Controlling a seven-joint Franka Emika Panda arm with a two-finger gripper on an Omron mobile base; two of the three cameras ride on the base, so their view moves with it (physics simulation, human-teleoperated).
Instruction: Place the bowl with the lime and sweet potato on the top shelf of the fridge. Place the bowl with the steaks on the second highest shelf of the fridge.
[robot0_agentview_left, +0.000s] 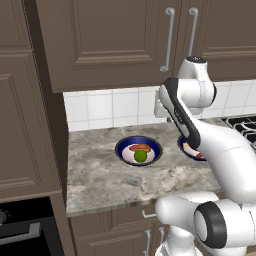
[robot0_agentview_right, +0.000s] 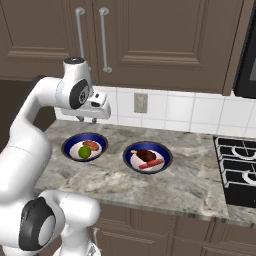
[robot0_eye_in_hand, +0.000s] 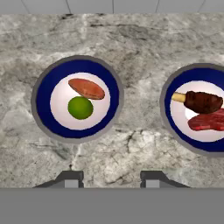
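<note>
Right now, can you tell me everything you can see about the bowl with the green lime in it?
The bowl is round, with a grey rim, a wide dark blue band and a white middle. It looks glazed, like ceramic. It sits flat and upright on the speckled grey stone counter, left of a matching bowl, apart from it. Inside lie a small round green lime and an oblong orange-red sweet potato, close together. The gripper hovers above it, touching nothing.

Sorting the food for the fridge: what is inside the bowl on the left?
The left bowl holds a lime and a sweet potato, side by side. Whatever lies under them is covered.
</note>
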